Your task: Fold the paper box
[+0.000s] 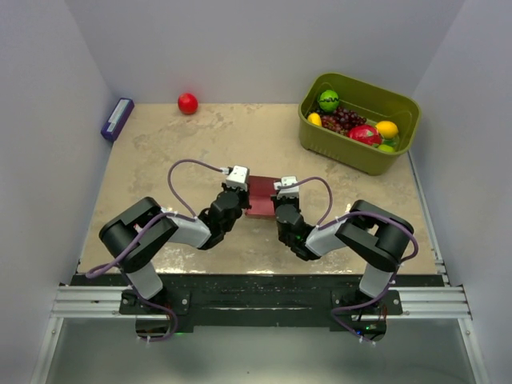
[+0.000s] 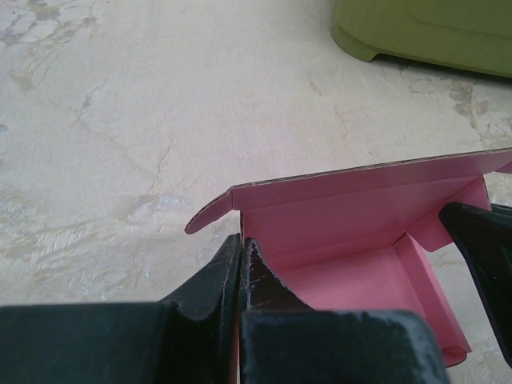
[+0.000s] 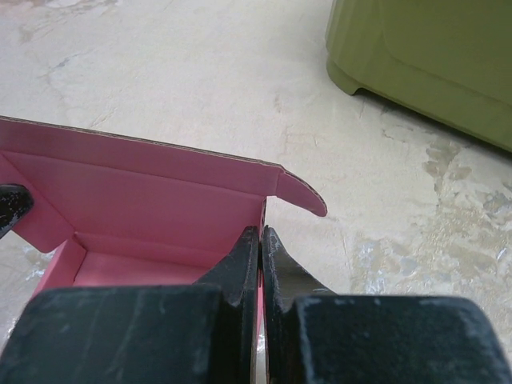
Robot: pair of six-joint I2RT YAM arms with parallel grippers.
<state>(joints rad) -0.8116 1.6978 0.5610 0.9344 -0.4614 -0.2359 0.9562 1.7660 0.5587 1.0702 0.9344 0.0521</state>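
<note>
1. Black two-finger left gripper (image 2: 242, 244): jaws pinched closed on the left side wall of the pink thin-cardboard paper box (image 2: 352, 216), apparently to stand that wall upright.
2. Paper box: mid-table between both grippers, partly formed, far wall raised.
3. Black right gripper (image 3: 261, 236): clamped on the right side wall, likely bracing the shape.
4. Olive-green plastic basket (image 1: 344, 150): far right, well apart.

Left arm (image 1: 180, 229) and right arm (image 1: 328, 235): black joints, pale grey links, looping purple cables (image 1: 189, 163), white blocks (image 1: 238, 178) behind each claw. Left claw (image 2: 242, 258) and right claw (image 3: 261, 250) are black.
</note>
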